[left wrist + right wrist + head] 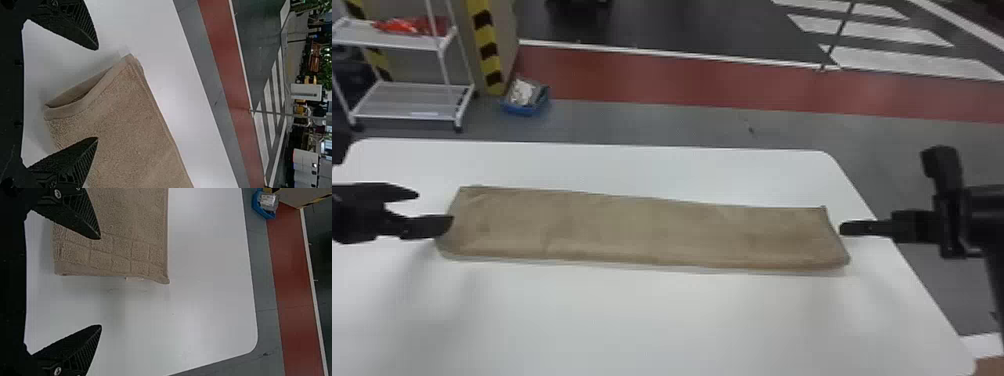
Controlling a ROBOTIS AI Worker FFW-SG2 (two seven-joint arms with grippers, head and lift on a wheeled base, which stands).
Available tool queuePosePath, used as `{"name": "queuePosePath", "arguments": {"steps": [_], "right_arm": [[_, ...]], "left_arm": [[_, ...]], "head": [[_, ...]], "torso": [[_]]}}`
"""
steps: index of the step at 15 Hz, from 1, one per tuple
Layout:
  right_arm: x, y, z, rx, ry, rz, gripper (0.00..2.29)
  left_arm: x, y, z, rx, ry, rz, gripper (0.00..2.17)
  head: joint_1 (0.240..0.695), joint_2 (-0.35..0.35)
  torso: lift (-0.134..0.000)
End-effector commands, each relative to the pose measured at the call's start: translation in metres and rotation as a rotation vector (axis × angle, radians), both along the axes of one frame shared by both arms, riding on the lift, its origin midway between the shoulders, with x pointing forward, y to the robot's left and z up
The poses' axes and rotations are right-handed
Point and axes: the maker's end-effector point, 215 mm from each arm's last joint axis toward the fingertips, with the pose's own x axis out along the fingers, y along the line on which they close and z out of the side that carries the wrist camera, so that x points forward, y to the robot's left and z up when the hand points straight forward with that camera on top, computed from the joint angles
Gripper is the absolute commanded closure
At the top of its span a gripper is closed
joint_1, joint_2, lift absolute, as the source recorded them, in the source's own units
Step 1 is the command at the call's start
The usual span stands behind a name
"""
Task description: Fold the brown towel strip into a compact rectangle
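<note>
Brown terry cloth makes up the one towel strip (642, 227), laid flat as a single long band running from side to side on one white table (632, 320). At its left end, two layers are seen slightly parted; at its right end, one small pale tag (134, 279) is shown along the edge, beside a woven grid pattern.

Two grippers are placed by the strip, one at each end. The two fingers of the left gripper (435, 207) are spread wide, and one tip is seen overlapping the cloth's end; whether it is touched cannot be told. The two fingers of the right gripper (884, 197) are likewise spread, with one tip pointed at the right end.

Beyond the table, one red floor band (682, 82) and three white painted bars (877, 35) are seen. One blue bin (524, 110) with pale contents is set on the floor, near one white rack (409, 100) with two shelves, on whose upper shelf one red bundle (412, 26) is placed.
</note>
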Motion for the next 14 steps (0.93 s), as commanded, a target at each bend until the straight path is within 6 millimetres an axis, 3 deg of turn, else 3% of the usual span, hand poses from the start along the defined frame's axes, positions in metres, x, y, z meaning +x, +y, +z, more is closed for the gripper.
{"name": "queuePosePath", "arguments": {"steps": [1, 8, 14], "right_arm": [[-0.001, 0.001, -0.001, 0.001, 0.002, 0.001, 0.08], [-0.005, 0.002, -0.007, 0.006, 0.014, -0.004, 0.08], [-0.005, 0.0, -0.004, 0.005, 0.014, -0.007, 0.08]], "left_arm": [[-0.001, -0.001, -0.001, -0.002, 0.002, 0.0, 0.07], [0.0, -0.004, 0.001, -0.007, -0.004, 0.0, 0.07], [-0.006, -0.003, -0.012, -0.032, 0.058, 0.065, 0.08]], "head": [[0.695, -0.193], [0.695, -0.195], [0.695, -0.195]], "torso": [[-0.12], [-0.12], [-0.12]]}}
